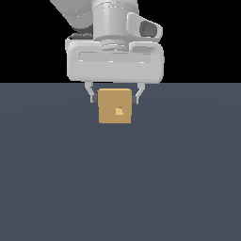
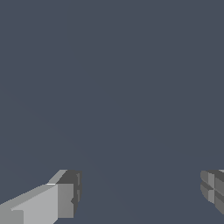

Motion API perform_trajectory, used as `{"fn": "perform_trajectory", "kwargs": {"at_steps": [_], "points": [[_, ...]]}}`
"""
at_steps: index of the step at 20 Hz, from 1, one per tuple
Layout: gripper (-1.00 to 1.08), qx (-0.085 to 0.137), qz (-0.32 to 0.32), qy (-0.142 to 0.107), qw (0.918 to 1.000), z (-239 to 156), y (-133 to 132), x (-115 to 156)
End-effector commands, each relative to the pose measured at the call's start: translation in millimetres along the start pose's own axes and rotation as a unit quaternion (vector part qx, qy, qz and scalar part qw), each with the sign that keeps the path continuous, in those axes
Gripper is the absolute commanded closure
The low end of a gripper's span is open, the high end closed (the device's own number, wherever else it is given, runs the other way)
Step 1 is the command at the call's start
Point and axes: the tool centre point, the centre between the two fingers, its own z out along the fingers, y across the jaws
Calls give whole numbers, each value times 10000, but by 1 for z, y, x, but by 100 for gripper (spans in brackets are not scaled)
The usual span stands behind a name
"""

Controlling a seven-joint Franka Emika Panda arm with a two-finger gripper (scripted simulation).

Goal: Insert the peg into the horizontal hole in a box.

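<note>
Seen in the exterior view, going from left to right: a grey finger [image 1: 92, 95] reaching down from the white gripper body [image 1: 115, 61], ending just beside the upper left edge of the box [image 1: 115, 106]. Then the box itself, tan and square, standing on the dark slate worktop [image 1: 117, 188] with its flat face toward the camera. Near the middle of that face, slightly low, the hole [image 1: 118, 111], small and showing brighter orange inside. At the box's upper right edge, the second finger, matching the first.

Gripper [image 1: 115, 96] spread wide, one finger to each side of the box as seen from here. Hard to say from this angle whether the fingers really straddle the box or hang behind it, since box and gripper overlap in the picture.

No sure sight of the peg in either view; possibly the orange seen in the hole, but too small to tell.

In the wrist view: two finger ends [image 2: 65, 199] set well apart, bare worktop [image 2: 113, 87] between them, nothing pinched.
</note>
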Motion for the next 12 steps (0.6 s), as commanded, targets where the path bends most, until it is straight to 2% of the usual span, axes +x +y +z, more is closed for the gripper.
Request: {"fn": "perform_trajectory", "kwargs": {"at_steps": [1,6,9,12], "points": [[-92,0,0,0,10000,0,0,0],[-92,-6,187,5,9998,5,0,-18],[-92,-16,475,14,9989,13,0,-46],[-92,-30,885,26,9961,24,-4,-85]]}}
